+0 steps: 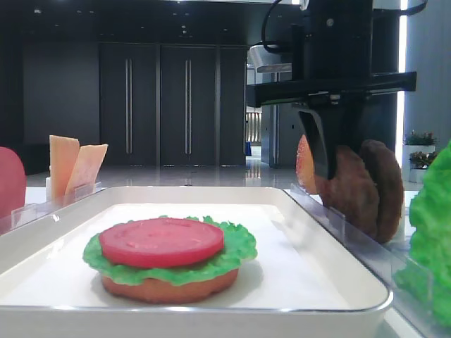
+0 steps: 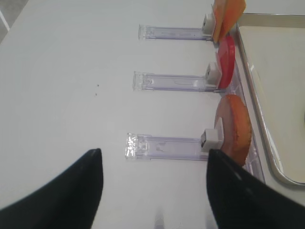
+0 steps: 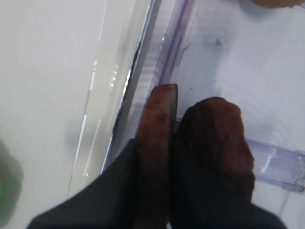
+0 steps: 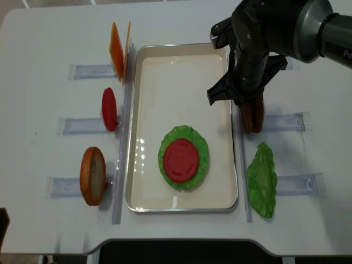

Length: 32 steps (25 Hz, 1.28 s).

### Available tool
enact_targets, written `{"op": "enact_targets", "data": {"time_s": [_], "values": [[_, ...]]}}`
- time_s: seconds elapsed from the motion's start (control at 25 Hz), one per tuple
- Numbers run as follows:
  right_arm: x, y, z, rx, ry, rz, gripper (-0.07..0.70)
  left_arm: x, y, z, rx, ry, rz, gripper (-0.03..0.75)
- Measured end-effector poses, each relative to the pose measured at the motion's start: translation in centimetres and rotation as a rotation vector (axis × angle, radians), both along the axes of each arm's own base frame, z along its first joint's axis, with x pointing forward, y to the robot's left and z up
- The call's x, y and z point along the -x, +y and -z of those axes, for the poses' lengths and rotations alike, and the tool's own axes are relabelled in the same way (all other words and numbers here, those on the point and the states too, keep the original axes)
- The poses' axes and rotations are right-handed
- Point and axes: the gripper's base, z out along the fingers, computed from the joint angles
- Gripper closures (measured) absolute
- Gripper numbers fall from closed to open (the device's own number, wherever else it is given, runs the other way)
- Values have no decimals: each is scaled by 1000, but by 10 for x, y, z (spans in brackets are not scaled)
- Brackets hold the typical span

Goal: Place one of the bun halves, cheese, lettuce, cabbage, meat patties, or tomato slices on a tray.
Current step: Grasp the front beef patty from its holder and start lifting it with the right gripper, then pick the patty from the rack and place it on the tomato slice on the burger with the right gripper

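Two meat patties (image 4: 252, 114) stand on edge right of the tray (image 4: 181, 204); right gripper (image 3: 170, 157) clamps the nearer one from above; left gripper (image 2: 152, 183) gapes idle.

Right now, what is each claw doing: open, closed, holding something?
Left claw: open, holding nothing.
Right claw: shut on a meat patty standing in its clear rack.
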Motion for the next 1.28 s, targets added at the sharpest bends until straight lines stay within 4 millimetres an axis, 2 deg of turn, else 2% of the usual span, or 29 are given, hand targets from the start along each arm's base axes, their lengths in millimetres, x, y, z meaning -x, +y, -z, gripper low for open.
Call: {"op": "enact_targets", "data": {"time_s": [0.24,0.6,0.8,1.04,1.28], "values": [[1,0,-2,-5,-3,1,507,0,0,0,0,0,0,199],[8,-4,-29,-56,-49,7,507,0,0,0,0,0,0,199],[18,-8,-60,-126,-100,16,507,0,0,0,0,0,0,199],[41,-13,-98,-249,-107,-1,509,0,0,0,0,0,0,199],[65,-6,-120,-419,-21,-108,510,0,0,0,0,0,0,199]]}}
